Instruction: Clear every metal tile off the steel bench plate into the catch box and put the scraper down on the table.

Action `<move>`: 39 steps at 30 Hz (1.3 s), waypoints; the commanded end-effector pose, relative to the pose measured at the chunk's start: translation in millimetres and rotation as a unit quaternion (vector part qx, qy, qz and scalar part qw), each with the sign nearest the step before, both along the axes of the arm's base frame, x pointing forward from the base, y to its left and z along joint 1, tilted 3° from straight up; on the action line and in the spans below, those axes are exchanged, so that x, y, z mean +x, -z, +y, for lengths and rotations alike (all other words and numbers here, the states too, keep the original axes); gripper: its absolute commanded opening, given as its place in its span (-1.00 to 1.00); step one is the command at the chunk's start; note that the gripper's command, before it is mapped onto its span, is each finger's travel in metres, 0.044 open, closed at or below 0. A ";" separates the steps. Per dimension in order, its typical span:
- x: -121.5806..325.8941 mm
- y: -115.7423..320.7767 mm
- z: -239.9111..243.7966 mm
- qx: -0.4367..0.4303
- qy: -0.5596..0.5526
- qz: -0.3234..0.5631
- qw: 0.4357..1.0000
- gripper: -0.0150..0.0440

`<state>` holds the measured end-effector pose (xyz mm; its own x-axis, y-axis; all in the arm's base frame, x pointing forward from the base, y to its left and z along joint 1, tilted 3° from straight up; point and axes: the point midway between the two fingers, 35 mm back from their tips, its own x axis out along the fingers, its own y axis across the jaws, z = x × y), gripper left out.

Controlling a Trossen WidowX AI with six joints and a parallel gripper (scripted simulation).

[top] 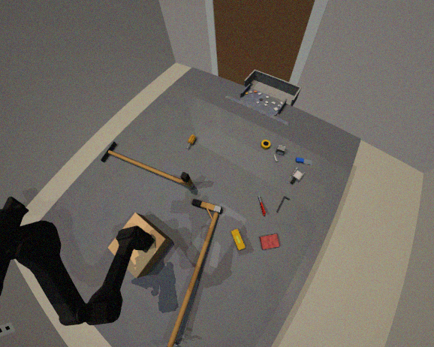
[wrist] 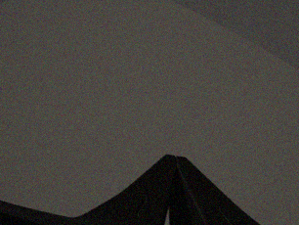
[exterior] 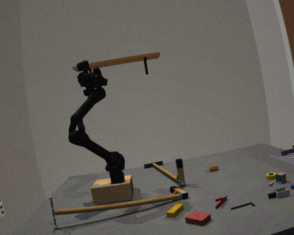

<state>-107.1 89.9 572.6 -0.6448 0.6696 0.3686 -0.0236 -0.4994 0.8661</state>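
My gripper [exterior: 83, 65] [wrist: 176, 157] is shut and empty, raised high above the arm's base; its fingertips meet in the wrist view. The long wooden-handled scraper [top: 196, 274] [exterior: 117, 204] lies on the table beside the base block. Its thin metal blade [exterior: 53, 213] is at the near end, and its cross grip [top: 208, 206] [exterior: 179, 192] is at the other. Several small metal tiles [top: 276, 109] [exterior: 293, 158] lie on the steel plate [top: 261, 108] at the table's far end. The grey catch box [top: 275, 82] stands behind the plate, only partly in view in the exterior view.
A shorter tool [top: 147, 167] [exterior: 166, 172] with a black bar head and upright grip lies left of the scraper. A yellow block [top: 238, 239] [exterior: 175, 210], a red block [top: 269, 241] [exterior: 198, 218] and red pliers [top: 262, 206] lie to its right. A wooden beam [exterior: 127, 59] is behind the gripper.
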 end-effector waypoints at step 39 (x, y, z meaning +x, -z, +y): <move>143.5 -7.8 88.6 0.013 0.257 0.046 0.965 -0.49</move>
